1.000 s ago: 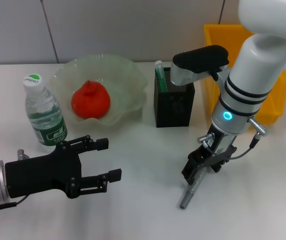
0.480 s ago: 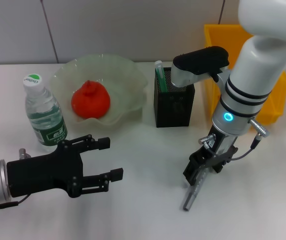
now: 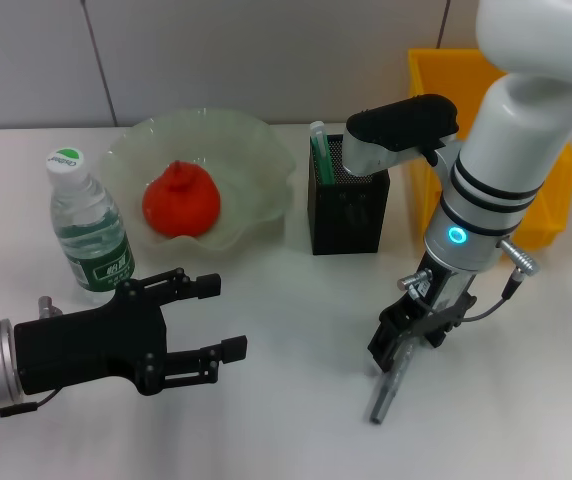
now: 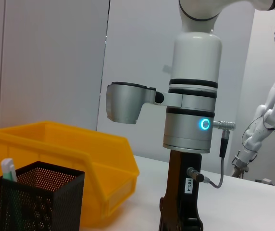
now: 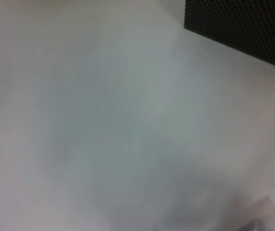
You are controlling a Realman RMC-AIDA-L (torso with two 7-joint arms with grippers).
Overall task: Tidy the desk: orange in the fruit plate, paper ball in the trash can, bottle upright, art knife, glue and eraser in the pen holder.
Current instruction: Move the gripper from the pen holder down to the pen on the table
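In the head view, the right gripper [image 3: 396,352] is at the lower right of the frame, pointing down to the white bench [image 3: 296,420], and it is pinching the art knife [image 3: 384,394], a grey bar whose lower end sticks out below the fingers, tilted toward the lower left. The left gripper [image 3: 201,330] is at the lower left of the frame, above the bench, with its black fingers spread and nothing between them. The bottle [image 3: 88,230] stands upright at the left, just beside the fruit plate [image 3: 256,150], and the orange [image 3: 180,202] lies inside this plate. The pen holder [image 3: 346,215] is in the upper middle, with the green glue [image 3: 320,150] standing in its left corner. The trash can [image 3: 446,75] is at the upper right, partly hidden by the right arm. In the left wrist view, the pen holder [image 4: 39,202] is at the lower left with the white end of the glue [image 4: 8,171] above its rim; the trash can [image 4: 65,159] is behind it, and the right arm stands in the middle. In the right wrist view, only the bench [image 5: 104,120] and a corner of the pen holder [image 5: 243,24] at the upper right are visible.
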